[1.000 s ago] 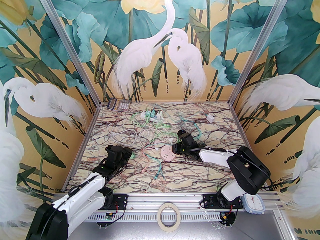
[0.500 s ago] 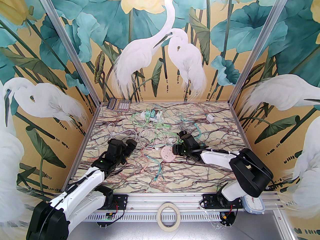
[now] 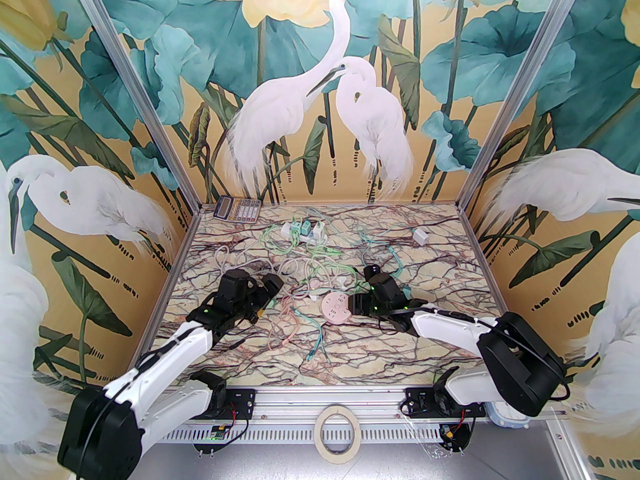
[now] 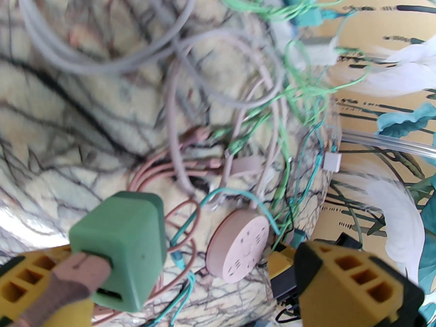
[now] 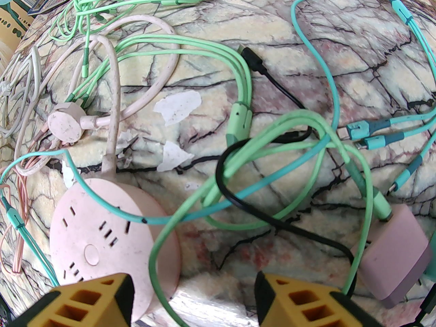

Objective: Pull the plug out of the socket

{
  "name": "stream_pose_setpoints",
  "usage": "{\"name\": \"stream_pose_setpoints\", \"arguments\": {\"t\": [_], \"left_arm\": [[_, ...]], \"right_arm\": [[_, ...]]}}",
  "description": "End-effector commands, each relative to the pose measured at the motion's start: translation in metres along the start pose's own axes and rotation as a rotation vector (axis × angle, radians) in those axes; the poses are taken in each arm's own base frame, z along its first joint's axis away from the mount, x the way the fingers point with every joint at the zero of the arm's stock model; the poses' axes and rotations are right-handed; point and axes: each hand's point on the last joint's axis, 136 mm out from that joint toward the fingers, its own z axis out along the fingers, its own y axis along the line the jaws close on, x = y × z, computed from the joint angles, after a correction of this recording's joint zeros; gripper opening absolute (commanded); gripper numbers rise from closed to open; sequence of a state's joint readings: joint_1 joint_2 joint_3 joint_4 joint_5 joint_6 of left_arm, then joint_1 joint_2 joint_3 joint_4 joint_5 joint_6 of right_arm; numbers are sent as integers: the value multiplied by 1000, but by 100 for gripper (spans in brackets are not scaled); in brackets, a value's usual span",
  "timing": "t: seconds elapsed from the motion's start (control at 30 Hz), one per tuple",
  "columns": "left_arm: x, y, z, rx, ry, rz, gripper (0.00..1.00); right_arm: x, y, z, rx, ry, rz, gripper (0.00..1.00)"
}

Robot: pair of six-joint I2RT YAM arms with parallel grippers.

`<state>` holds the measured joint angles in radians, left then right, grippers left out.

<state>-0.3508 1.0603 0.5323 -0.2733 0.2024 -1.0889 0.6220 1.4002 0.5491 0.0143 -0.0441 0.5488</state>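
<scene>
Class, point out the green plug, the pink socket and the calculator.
green plug [image 4: 126, 244], left wrist view, middle of its body.
pink socket [image 5: 98, 237], right wrist view, its top face.
calculator [image 3: 240, 212], top external view, its keypad.

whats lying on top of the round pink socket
A teal cable and a light green cable drape across the socket; its visible slots are empty. A yellow finger covers its near edge.

The overhead view is bright, evenly lit and sharp throughout; the arms cast only soft, faint shadows on the table [image 3: 410, 353]. Motion blur smears the left wrist view: the cables [image 4: 172, 131] and marble veins are soft, the near green plug [image 4: 122, 247] is somewhat clearer, and white glare burns the table's lower-left edge. The right wrist view is crisp but bowed at its edges, with glare along the bottom.
</scene>
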Motion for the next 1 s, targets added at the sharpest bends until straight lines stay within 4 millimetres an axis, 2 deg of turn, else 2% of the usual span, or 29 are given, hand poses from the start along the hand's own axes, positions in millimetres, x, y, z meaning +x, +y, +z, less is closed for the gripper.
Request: {"name": "stream_pose_setpoints", "arguments": {"t": [0.0,0.1,0.23,0.4,0.63,0.83,0.97], "left_arm": [[7,-3,5,-13,60,-71,100],[9,8,7,-45,65,-151,100],[9,-5,4,80,85,-296,99],[-10,-14,-13,139,-1,-386,98],[-18,-29,-24,152,-37,-238,98],[-35,-41,-32,86,-111,-27,98],[-47,-50,-30,32,-158,142,98]], "right_arm": [[-2,-4,-4,19,-21,-5,66],[-3,-4,-6,19,-24,-5,66],[-3,-5,-8,19,-32,-6,66],[-4,-3,-9,12,-34,-5,66],[-7,-2,-12,5,-49,-10,67],[-11,0,-16,-7,-81,-31,67],[-32,13,-35,-5,-104,-45,66]]}}
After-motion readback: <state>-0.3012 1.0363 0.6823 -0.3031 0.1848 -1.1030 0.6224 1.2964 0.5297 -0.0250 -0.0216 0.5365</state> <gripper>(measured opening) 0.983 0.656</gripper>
